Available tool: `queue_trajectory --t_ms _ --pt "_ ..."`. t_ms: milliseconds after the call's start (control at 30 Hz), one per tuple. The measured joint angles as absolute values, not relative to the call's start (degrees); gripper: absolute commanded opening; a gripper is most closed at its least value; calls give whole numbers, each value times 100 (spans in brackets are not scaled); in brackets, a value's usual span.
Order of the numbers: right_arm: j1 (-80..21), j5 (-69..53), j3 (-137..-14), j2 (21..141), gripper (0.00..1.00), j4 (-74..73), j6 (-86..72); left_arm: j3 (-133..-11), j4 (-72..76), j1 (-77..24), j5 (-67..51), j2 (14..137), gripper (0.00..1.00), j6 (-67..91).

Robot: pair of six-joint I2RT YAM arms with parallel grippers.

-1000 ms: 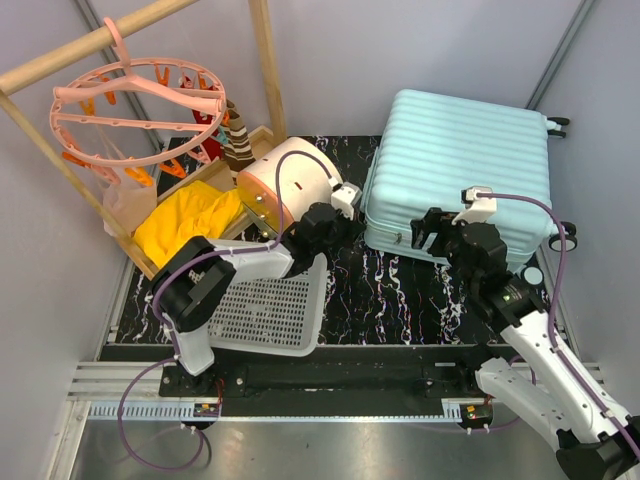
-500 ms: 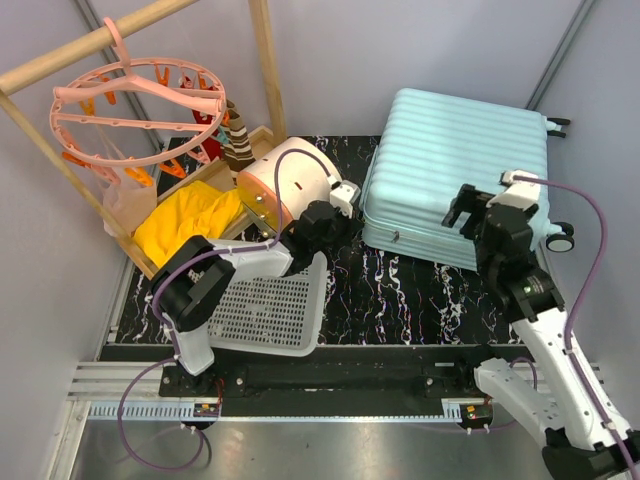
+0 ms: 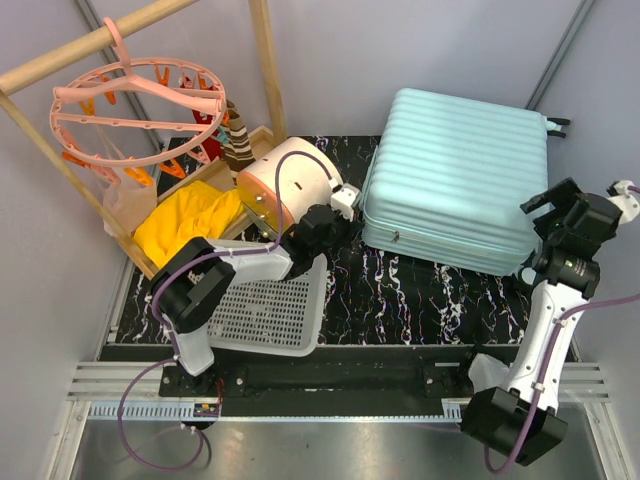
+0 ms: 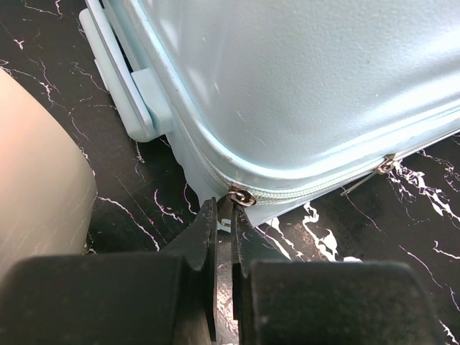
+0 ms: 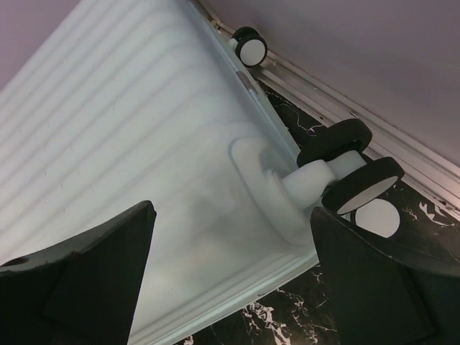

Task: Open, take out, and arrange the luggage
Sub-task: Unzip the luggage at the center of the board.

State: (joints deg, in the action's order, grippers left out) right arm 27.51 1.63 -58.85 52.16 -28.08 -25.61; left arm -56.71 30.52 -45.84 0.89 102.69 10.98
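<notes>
The luggage (image 3: 450,170) is a pale mint-blue ribbed suitcase lying flat and closed on the black marbled mat. My left gripper (image 3: 335,222) is at its near left corner. In the left wrist view the left gripper (image 4: 223,208) is shut on a metal zipper pull (image 4: 241,196) at the rim of the luggage (image 4: 302,79). A second zipper pull (image 4: 384,165) hangs further right along the zip. My right gripper (image 3: 552,205) stands open by the right side of the suitcase. In the right wrist view the right gripper (image 5: 231,212) holds nothing, with the luggage (image 5: 129,129) and its black-and-white wheels (image 5: 348,172) beyond its fingers.
A white perforated basket (image 3: 265,310) lies under the left arm. A cream-and-orange drawer box (image 3: 285,180) sits just left of the suitcase. Yellow cloth (image 3: 185,220) lies in a wooden rack with a pink peg hanger (image 3: 140,100) above. The grey wall is close on the right.
My right arm has swung from the suitcase's near edge to its right wheel side, and its jaws have widened. The left gripper has stayed on the zipper pull.
</notes>
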Motion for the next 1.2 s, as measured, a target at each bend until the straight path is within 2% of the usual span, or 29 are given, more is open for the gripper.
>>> queue_trajectory --t_ms 200,400,1000,1200 --pt "3448 -331 -5804 5280 98 -2480 -3153 -5660 3070 -4589 78 10269 0 1007" --pt "3946 -727 -5734 5907 97 -2075 -3632 -5660 3079 -4598 82 10269 0 917" --pt "3975 -451 -5183 4901 100 -2294 -4064 -5658 3057 -4602 80 10250 0 878" --pt "3975 -397 -5107 5295 100 -2174 -4150 -5658 3048 -4602 80 10248 0 858"
